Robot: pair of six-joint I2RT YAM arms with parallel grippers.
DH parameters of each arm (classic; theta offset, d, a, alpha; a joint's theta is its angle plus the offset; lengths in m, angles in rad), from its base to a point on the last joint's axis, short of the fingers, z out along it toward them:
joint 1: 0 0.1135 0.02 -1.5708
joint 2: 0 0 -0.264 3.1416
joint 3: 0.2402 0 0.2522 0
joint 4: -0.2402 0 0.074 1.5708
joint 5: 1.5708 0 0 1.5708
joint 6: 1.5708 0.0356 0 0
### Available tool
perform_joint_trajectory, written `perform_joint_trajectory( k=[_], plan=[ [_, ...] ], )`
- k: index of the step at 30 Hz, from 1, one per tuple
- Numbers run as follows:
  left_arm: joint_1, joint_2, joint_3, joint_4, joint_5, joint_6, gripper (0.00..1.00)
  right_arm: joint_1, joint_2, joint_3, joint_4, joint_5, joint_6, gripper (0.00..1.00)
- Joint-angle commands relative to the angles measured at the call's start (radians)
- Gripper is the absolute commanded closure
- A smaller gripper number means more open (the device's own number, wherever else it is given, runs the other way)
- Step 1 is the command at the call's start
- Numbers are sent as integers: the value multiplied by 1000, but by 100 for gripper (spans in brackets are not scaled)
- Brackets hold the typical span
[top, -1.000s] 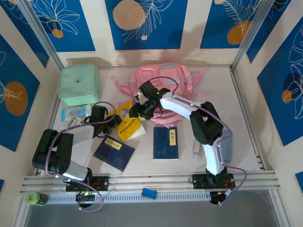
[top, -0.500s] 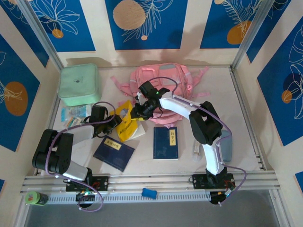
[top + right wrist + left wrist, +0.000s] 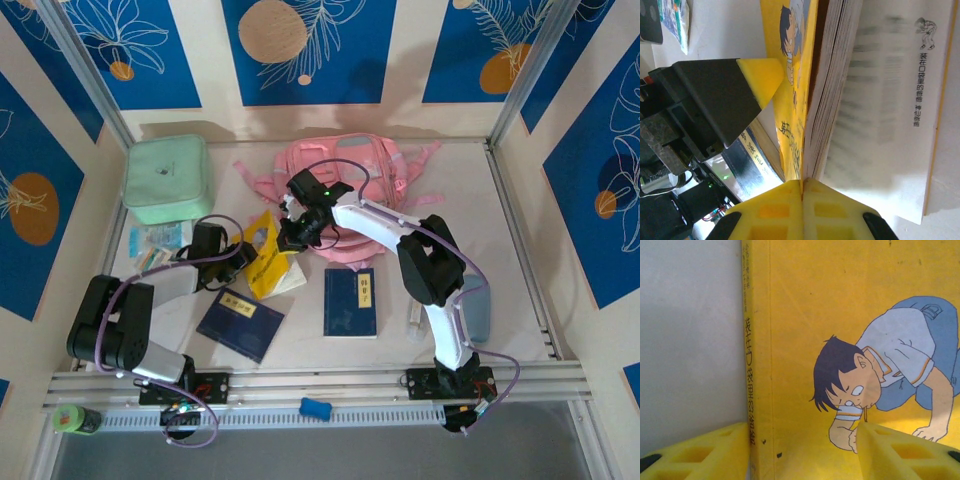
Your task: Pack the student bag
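The pink student bag [image 3: 352,168] lies at the back of the table. Just in front of it a yellow book [image 3: 262,264] with a cartoon boy on its cover [image 3: 805,295] sits between both grippers. My right gripper [image 3: 296,233] [image 3: 802,183] is shut on the edge of the yellow cover [image 3: 797,105], which stands lifted off the white pages [image 3: 875,85]. My left gripper [image 3: 238,258] [image 3: 804,434] is open over the book, one pad [image 3: 705,452] beside the spine, the other on the cover. Its finger [image 3: 762,75] touches the raised cover.
A mint green zip case [image 3: 167,178] stands at the back left, with a printed packet [image 3: 158,241] in front of it. Two dark blue books [image 3: 240,322] [image 3: 350,302] lie near the front. A grey-blue item [image 3: 478,312] and a small white tube [image 3: 413,320] lie at the right.
My right gripper has shut on the yellow book's cover and shifted slightly left; the cover now stands more folded up. The left arm has stayed put.
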Motion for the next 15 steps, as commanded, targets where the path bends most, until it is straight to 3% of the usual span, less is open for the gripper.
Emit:
perform_joint_trajectory(
  k=[1, 8, 15],
  plan=[
    [-3, -67, 51, -71, -2, 25, 42, 9, -29, 48, -9, -49, -10, 100],
    [45, -222, 113, -248, -52, 73, 35, -19, -60, 105, -12, -108, 0, 100],
    [134, -384, 93, -334, 59, 40, 27, -58, -93, 186, -15, -197, 24, 100]
  ],
)
